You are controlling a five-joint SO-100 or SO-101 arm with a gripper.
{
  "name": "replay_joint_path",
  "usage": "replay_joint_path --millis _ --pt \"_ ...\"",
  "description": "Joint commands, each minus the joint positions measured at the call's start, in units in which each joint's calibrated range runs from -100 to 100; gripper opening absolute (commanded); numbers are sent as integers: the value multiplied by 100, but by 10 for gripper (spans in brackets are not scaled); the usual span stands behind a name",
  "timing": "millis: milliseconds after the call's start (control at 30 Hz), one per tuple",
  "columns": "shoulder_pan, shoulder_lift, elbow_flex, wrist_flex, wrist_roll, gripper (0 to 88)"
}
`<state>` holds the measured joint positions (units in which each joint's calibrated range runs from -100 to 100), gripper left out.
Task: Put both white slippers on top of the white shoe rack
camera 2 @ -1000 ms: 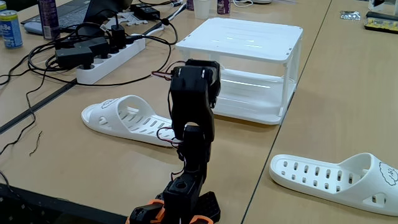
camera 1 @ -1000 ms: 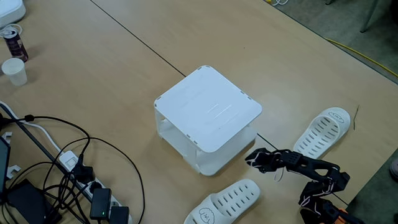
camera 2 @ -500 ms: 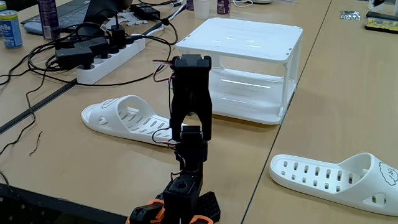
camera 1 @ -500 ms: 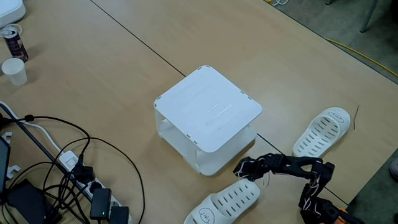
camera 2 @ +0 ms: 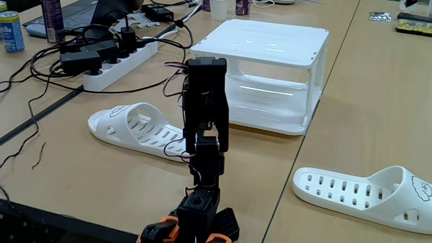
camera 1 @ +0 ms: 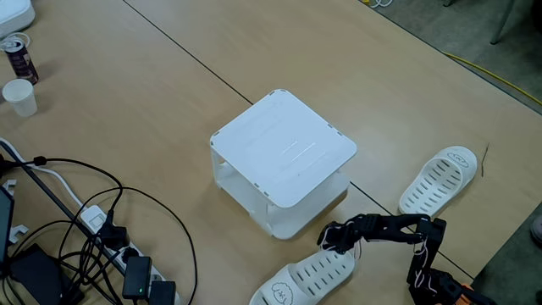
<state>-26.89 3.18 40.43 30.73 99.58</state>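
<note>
From above, I see my gripper hovering over the heel end of one slipper at the rack's 5 o'clock. The other slipper lies at 3 o'clock, both on the table. Whether the jaws are parted I cannot tell; the arm blocks them from behind.

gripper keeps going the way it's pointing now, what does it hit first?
Probably the heel end of the near white rubbery slotted slipper: the black gripper points down-left just above it in the high fixed view. Depth is unclear; it might clear the slipper and meet the wooden table.

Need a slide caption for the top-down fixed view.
Claw reaches toward one white slipper beside the white shoe rack; the other slipper lies apart.
</note>
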Motion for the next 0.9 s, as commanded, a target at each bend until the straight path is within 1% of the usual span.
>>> replay_joint_path --millis 0,267,500,667,867 --pt "-617 -280 228 -1 42 7" --pt "-1595 -717 1085 -1 42 7" --pt "-2903 -1273 1645 -10 42 7" --pt "-3734 -1466 1464 -19 42 7" --pt "-4391 -1247 580 -234 42 7"
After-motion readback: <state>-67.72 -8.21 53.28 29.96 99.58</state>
